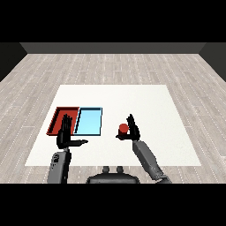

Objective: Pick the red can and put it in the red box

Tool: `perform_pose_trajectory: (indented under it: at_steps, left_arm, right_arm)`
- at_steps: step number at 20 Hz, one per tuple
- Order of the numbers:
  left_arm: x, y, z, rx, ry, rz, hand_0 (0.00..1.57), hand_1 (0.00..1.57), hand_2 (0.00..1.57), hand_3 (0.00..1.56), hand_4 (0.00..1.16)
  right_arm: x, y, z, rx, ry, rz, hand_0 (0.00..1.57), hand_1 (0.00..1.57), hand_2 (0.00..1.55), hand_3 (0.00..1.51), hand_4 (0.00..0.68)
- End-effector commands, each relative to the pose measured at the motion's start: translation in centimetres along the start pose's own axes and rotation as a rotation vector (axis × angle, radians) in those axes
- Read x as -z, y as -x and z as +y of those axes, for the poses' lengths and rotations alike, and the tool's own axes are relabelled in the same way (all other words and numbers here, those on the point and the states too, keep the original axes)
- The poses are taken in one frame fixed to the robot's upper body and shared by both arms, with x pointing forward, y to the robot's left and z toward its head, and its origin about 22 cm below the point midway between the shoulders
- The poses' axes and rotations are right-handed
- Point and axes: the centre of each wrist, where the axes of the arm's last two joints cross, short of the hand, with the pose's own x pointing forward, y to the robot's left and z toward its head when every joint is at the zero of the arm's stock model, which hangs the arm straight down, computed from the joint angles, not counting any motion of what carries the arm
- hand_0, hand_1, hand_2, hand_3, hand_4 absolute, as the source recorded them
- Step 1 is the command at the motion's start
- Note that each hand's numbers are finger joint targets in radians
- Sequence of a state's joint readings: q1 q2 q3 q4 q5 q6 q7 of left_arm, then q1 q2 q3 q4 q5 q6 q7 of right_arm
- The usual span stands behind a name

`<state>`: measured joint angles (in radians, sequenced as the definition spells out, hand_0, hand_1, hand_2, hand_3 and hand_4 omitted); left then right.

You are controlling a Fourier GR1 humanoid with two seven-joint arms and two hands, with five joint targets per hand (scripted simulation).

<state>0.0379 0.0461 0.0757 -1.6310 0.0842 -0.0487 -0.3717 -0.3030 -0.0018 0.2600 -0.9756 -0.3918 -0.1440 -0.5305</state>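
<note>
A wood-plank floor (pixel 114 66) was seen filling the upper part of the frame, and on it a white table (pixel 132 101) was spread across the middle. Toward the left of centre, two trays were laid side by side and touching: the red tray (pixel 58 114) at the left and the light blue tray (pixel 92 121) just to its right.

From the lower left corner, the left forearm (pixel 59 165) was raised almost upright, and the left hand (pixel 66 132) was held open before the near edge of the red tray, with the fingers straight and pointed toward the top of the frame and the thumb stretched out to the right. Nothing was held by it.

From the lower right, the right forearm (pixel 148 161) was angled up and to the left. The right hand (pixel 132 130) was curled round the red can (pixel 123 128), which was grasped at the hand's left side. The can was found right of centre in the frame, well apart from the red tray and to the right of the light blue tray, over the bare white table. Whether it was touching the table could not be told.
</note>
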Motion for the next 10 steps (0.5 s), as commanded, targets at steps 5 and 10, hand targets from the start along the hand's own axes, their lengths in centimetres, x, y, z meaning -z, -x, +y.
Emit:
perform_pose_trajectory:
  at_steps: [5,10]
  left_arm:
    - [-0.1,-1.2,-0.3,0.004,-0.027,-0.004,0.00,0.00,0.00,0.00,0.00]
    - [0.6,0.7,0.7,0.010,-0.009,0.000,0.00,0.00,0.00,0.00,0.00]
  right_arm:
    - [0.1,0.3,0.7,0.005,0.001,0.021,0.00,0.00,0.00,0.00,0.000]
    - [2.7,0.8,0.5,-0.028,-0.010,0.042,0.00,0.00,0.00,0.00,0.000]
